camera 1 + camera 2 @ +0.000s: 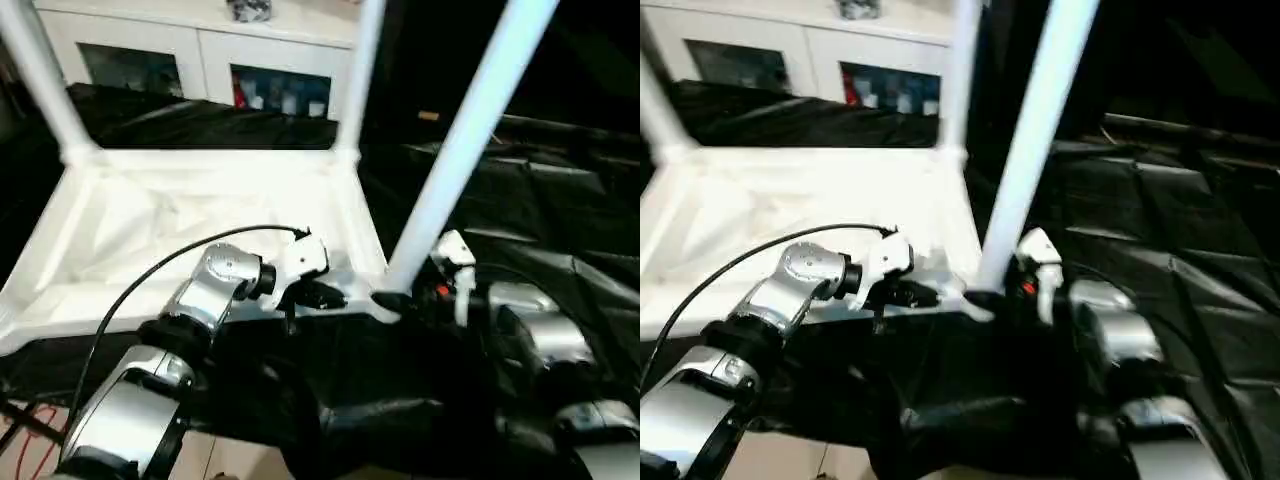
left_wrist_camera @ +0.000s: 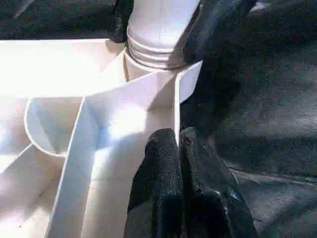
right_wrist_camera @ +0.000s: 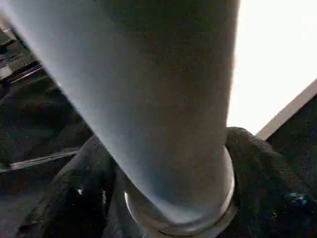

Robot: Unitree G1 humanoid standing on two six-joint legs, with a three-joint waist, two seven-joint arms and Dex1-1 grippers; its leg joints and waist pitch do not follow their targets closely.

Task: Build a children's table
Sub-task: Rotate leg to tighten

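The white tabletop [image 1: 150, 215] lies upside down, ribs up, on the black-draped work table [image 1: 560, 210]. Two white legs stand in its far corner sockets, one on the left [image 1: 40, 80] and one on the right [image 1: 362, 70]. A third leg [image 1: 465, 130] rises tilted from the near right socket. My left gripper [image 1: 320, 295] is shut on the tabletop's near rim wall [image 2: 174, 106], close to that socket. The right gripper [image 1: 405, 298] is shut on the third leg's base [image 3: 163, 124], with a black finger [image 3: 262, 183] on each side of the tube.
A white cabinet [image 1: 200, 50] with glass doors stands behind the work table. A black cable [image 1: 150, 275] arcs over my left forearm. Red cable [image 1: 30, 440] lies on the floor past the work table's near edge. Wrinkled black cloth spreads to the right of the tabletop.
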